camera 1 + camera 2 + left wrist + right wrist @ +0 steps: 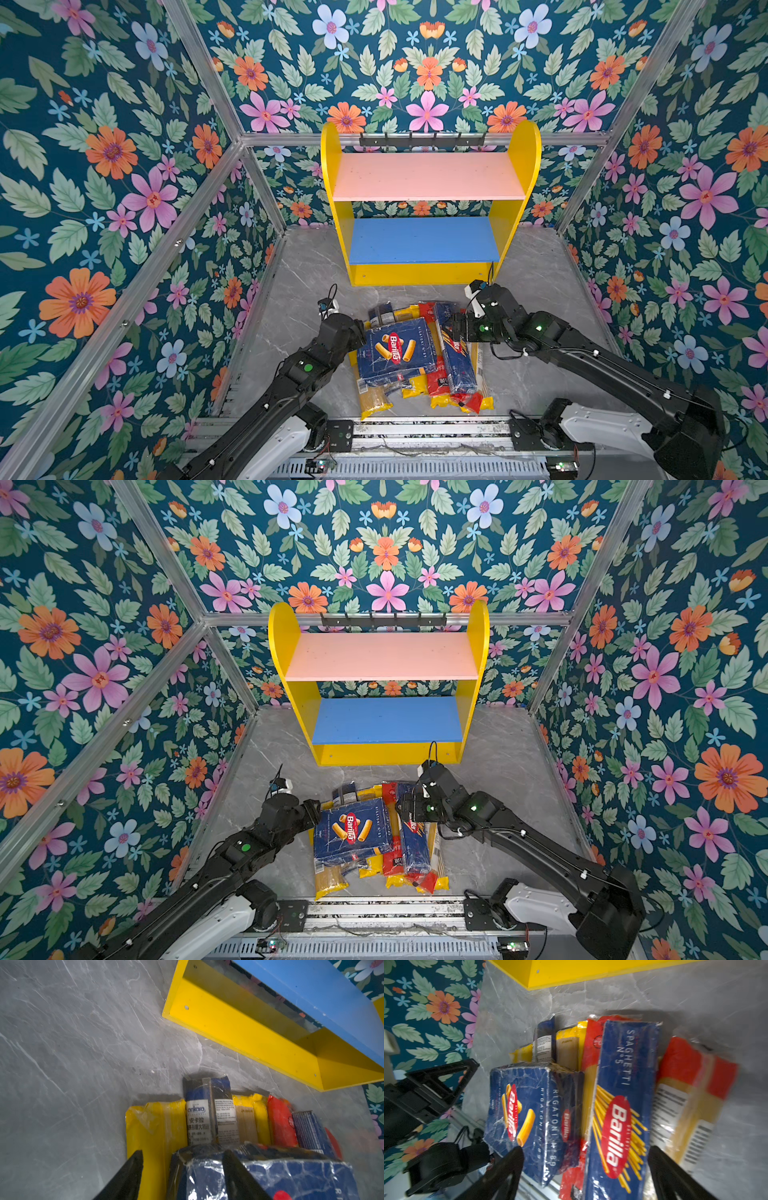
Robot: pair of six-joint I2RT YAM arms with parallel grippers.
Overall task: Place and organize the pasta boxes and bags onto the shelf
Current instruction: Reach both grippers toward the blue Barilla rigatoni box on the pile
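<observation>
Grey marble [72, 1043]: left end effector [182, 1152] open astride Barilla Rigatoni [533, 1105], right end effector [585, 1148] open over Spaghetti [627, 1076]

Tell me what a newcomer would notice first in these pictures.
The yellow shelf with bare pink and blue boards stands at the back against floral walls. In front of it, on the grey table, lies a heap of pasta packs topped by a Barilla rigatoni box and a spaghetti box. The left claw straddles the rigatoni box's corner, the right claw hangs open over the spaghetti box.
</observation>
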